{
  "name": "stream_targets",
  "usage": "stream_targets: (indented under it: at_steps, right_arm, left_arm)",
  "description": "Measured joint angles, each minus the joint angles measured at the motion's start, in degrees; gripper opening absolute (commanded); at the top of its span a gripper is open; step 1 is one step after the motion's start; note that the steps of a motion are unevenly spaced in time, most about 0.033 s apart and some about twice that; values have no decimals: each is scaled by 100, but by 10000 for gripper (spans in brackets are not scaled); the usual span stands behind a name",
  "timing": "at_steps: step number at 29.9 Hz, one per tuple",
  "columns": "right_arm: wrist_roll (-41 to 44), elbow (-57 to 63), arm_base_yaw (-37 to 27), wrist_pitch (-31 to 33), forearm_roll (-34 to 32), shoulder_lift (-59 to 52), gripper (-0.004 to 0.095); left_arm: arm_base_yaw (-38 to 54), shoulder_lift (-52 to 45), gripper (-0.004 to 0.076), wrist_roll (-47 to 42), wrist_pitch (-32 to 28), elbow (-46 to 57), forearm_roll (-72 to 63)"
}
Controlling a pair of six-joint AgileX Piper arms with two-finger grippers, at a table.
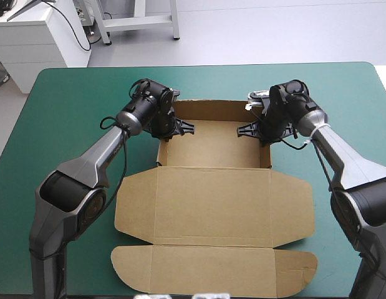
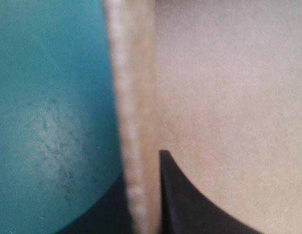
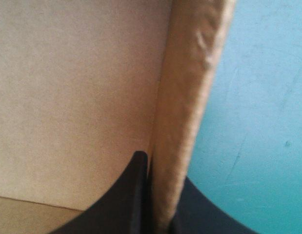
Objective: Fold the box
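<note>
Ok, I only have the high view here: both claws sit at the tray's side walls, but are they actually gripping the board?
Observer: Yes for the left claw. Its wrist view shows the left wall of the box pinched between the two black fingers.
Operator: Which side is each finger on?
Observer: One finger lies against the wall's inner face. The other is outside, over the teal-green cover.
Operator: And the right one?
Observer: The right claw is the same. The right wall is clamped between its fingers, one inside the tray, one outside.
</note>
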Motion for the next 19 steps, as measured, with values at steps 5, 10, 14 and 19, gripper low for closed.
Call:
stream_targets:
  at_steps: [5,10,14,19]
  right_arm:
    - [-126,12,-19,-5,177,13,500]
    - [-142,-72,-19,22,357,46,684]
    - [-69,-512,-52,116,317,57,692]
    - [87,-1362,-57,463,-29,57,692]
  left_arm:
    - [-5,0,444,369,-12,0,49]
    - [-50,0,515,425,-51,-11,55]
    - [-55,11,512,533,-46,-248,83]
    - [-56,-19,377,742,-46,-937,313]
